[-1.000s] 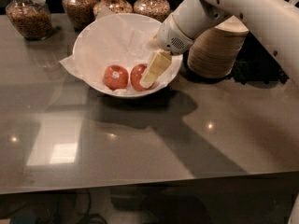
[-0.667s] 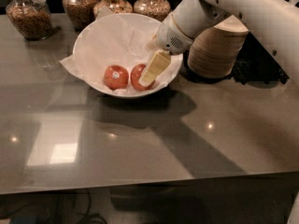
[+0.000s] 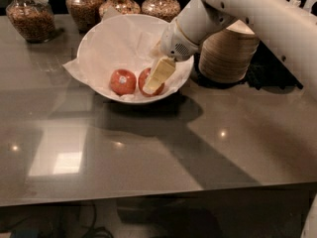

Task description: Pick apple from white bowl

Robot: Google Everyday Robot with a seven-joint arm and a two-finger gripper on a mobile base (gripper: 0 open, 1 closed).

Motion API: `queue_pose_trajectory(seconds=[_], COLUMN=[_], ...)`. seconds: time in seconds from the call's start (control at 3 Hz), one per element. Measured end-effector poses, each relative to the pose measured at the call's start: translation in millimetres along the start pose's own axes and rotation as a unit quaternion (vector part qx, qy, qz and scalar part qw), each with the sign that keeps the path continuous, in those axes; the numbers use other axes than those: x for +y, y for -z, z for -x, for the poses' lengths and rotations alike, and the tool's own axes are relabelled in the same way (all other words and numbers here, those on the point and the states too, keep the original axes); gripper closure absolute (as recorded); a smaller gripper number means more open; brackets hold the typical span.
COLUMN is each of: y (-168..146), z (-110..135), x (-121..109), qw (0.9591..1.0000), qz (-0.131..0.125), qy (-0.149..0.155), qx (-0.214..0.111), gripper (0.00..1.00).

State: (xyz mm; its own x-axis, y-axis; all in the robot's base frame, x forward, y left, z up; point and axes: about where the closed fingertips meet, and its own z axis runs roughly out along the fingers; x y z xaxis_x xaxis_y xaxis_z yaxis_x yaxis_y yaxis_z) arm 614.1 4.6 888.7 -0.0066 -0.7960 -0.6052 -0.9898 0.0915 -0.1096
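The white bowl (image 3: 124, 36), wide and lined with crinkled white paper, stands at the back of the grey table. Two red apples lie in its bottom. The apple (image 3: 142, 78) on the right is the slightly taller one, and the gripper hides most of it. The smaller rounder apple (image 3: 122, 82) with a pale sticker lies to its left. My gripper (image 3: 154, 81) reaches down into the bowl from the right on the white arm (image 3: 237, 6) and sits right at the right apple, over its right side.
A stack of beige disposable bowls (image 3: 228, 53) stands right of the white bowl, behind the arm. Several glass jars of brown snacks (image 3: 32, 16) line the back edge. The grey table (image 3: 158, 148) stretches toward the front edge.
The gripper has moved a little left and down, closer onto the right apple. The bowl and both apples have stayed where they were.
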Motion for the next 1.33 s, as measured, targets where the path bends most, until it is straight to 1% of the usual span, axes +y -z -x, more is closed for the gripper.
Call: queue_pose_trajectory(seconds=[0.33, 1.33], y=[-19, -26], z=[0, -24], x=[9, 5], qw=[0.9999, 0.9998], qz=[0.015, 0.010], qy=[0.005, -0.014], qx=[0.003, 0.009], gripper=[0.26, 0.27])
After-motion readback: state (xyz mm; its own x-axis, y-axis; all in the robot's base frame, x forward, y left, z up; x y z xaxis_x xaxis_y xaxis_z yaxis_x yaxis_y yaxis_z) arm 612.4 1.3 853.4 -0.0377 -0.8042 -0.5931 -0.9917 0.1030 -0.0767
